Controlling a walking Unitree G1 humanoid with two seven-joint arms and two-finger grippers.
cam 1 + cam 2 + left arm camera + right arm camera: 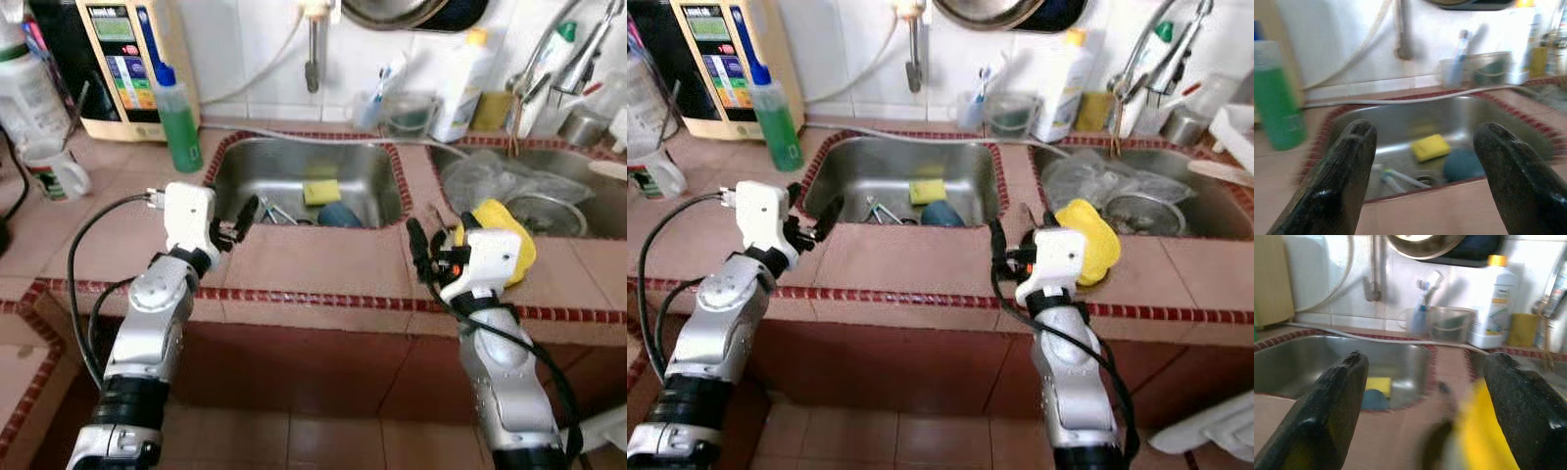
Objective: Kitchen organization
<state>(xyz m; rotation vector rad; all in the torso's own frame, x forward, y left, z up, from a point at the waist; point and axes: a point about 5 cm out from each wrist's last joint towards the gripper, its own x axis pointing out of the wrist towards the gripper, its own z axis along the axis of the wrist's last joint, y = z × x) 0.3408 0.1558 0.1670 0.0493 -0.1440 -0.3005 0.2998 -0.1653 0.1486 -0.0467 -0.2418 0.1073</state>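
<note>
- Pincers first: left pincer (pixel 238 223) and right pincer (pixel 423 247) hover spread and empty at the near rim of the sink (pixel 372 162).
- Yellow sponge (pixel 320 190) lies inside the sink; the yellow bowl (pixel 512 235) sits beside the right pincer and risks being knocked.
- Labels behind the sink are too blurred to read.

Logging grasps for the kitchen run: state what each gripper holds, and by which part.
Nothing is held. The left gripper is open before the sink; the right gripper is open beside the yellow bowl.
</note>
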